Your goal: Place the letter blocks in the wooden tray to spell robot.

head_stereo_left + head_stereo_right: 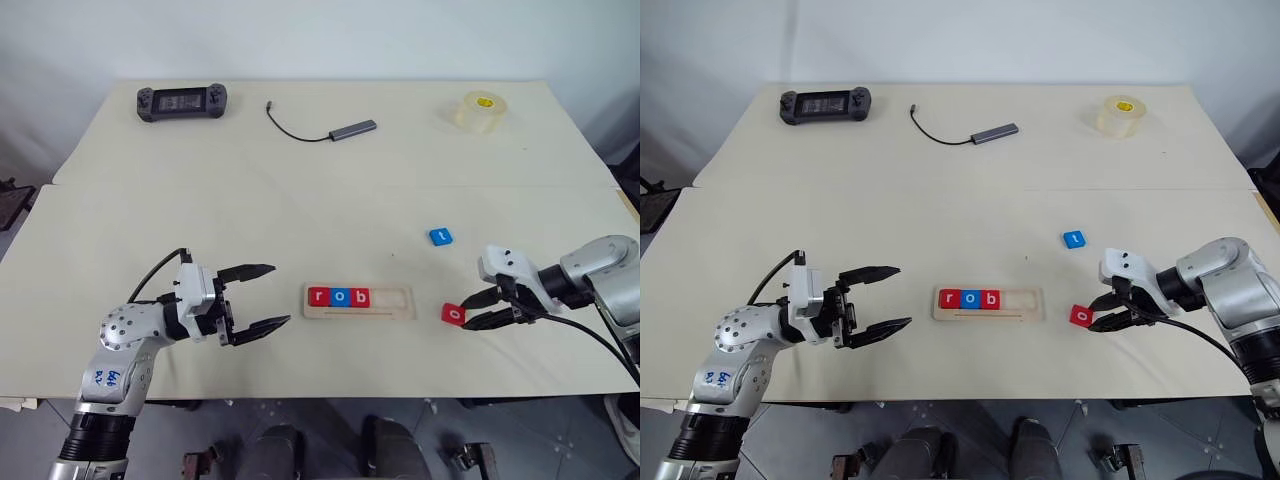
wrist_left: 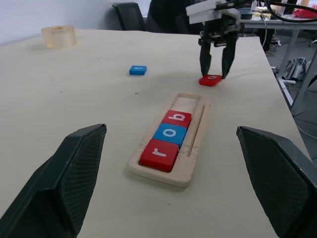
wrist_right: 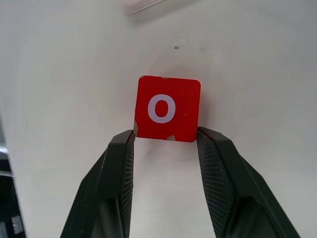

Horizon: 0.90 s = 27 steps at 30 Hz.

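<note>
The wooden tray [image 1: 396, 299] lies at the table's front middle, with red r [image 1: 319, 296], blue o [image 1: 339, 296] and red b [image 1: 359, 297] blocks filling the left of its slot. To the tray's right, a red o block [image 3: 168, 108] hangs just above the table surface, and my right gripper [image 1: 468, 312] is shut on its near corners. A blue block [image 1: 441, 236] lies alone farther back. Left of the tray, my left gripper [image 1: 278, 296] stands open and points toward it with nothing between its fingers.
At the table's back stand a black game controller [image 1: 182, 102] on the left, a grey USB hub with cable [image 1: 352, 129] in the middle and a roll of clear tape [image 1: 477, 111] on the right. A seam runs across the table between them and the tray.
</note>
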Available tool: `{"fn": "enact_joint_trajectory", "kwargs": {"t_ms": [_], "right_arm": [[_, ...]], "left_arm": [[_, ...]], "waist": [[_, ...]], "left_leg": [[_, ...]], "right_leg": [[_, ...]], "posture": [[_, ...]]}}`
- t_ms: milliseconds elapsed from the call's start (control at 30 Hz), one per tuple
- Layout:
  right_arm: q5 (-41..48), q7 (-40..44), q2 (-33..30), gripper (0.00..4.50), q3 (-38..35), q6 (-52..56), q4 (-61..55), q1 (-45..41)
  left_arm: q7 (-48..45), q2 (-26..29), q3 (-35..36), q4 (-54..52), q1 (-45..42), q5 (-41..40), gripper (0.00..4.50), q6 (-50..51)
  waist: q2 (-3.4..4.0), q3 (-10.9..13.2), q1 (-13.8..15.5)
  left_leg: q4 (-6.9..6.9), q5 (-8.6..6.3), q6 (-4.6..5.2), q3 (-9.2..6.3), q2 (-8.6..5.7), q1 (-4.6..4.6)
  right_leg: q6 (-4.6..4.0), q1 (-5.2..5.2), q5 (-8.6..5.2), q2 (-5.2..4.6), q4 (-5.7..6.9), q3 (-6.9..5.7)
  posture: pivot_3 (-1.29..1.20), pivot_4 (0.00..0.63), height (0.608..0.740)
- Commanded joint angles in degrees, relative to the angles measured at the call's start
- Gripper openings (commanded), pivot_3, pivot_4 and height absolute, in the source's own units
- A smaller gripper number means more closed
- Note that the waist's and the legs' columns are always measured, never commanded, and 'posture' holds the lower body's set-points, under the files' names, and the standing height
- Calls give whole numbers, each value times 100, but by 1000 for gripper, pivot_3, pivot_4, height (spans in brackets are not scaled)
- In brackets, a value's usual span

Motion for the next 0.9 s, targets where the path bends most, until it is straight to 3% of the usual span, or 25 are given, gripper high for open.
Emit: {"fn": "enact_joint_trajectory", "kwargs": {"t_ms": [33,167,400,700,900], "right_arm": [[116,-166,43,1600,-287,181,-9,75],[264,-572,194,1600,-604,280,-12,229],[694,-1461,552,1600,-1210,1450,-455,476],[1293,-1783,526,4460,-1443,2491,-1537,962],[1695,-1710,367,4460,-1518,2861,-2049,1044]], "left_arm": [[10,-38,26,-142,-2,-58,4500,-66],[28,-50,36,-174,43,-57,4500,-55],[79,-42,70,-238,159,-67,4500,-56],[41,-76,24,-70,8,-43,4500,-92],[-14,-107,10,11,-57,-25,4500,-106]], "waist": [[0,0,2],[0,0,0],[2,0,0],[2,0,15],[2,0,23]], "left_leg": [[0,0,0,0,0,0],[0,0,0,0,0,0],[0,0,0,1,1,0],[4,0,0,0,1,3],[0,0,0,1,1,-1]], "right_leg": [[0,0,0,0,0,0],[0,0,0,0,1,0],[0,-2,0,1,10,2],[0,2,0,0,1,3],[0,-3,0,0,8,4]], "posture": [[0,150,740],[0,150,740],[0,150,740],[0,150,740],[0,150,740]]}}
